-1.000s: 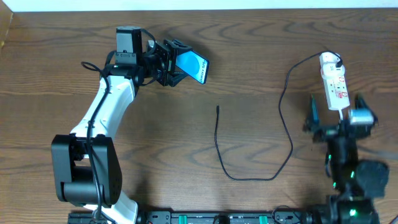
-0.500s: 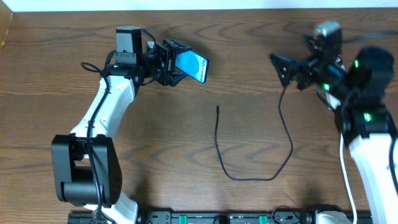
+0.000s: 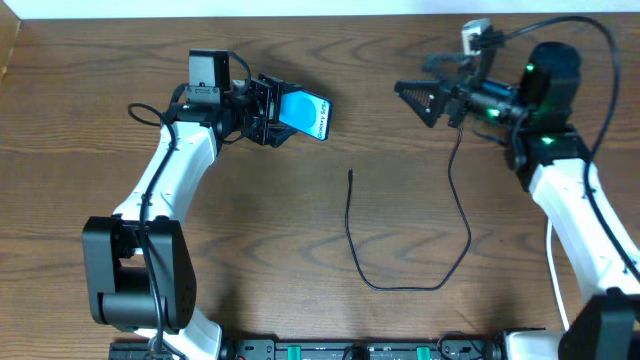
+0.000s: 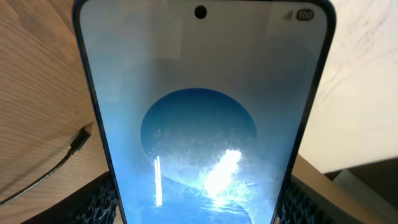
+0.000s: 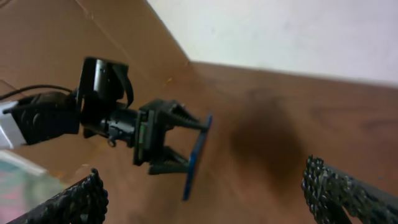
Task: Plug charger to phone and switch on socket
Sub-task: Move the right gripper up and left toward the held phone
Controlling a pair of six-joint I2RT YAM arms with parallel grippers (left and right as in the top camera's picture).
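Observation:
My left gripper [image 3: 280,112] is shut on the phone [image 3: 308,115] and holds it above the back left of the table, its blue screen lit. The phone fills the left wrist view [image 4: 199,118] between my fingers [image 4: 199,214]. The charger [image 3: 348,225] lies in a loose loop on the table's middle, its plug tip [image 3: 350,173] pointing towards the back; the tip also shows in the left wrist view [image 4: 79,142]. My right gripper [image 3: 412,100] is open and empty, raised at the back right and facing the phone [image 5: 196,155], between my fingers [image 5: 205,202]. The socket is hidden under the right arm.
The wooden table [image 3: 250,250] ends at a white wall at the back [image 3: 320,8]. The right arm [image 3: 570,200] reaches over the right side. The left arm [image 3: 170,170] stretches over the left side. A rail with green marks [image 3: 350,350] runs along the front edge.
The right arm swung from the middle right to the back, and its gripper now points left towards the phone, covering the socket. The left gripper shifted the phone slightly.

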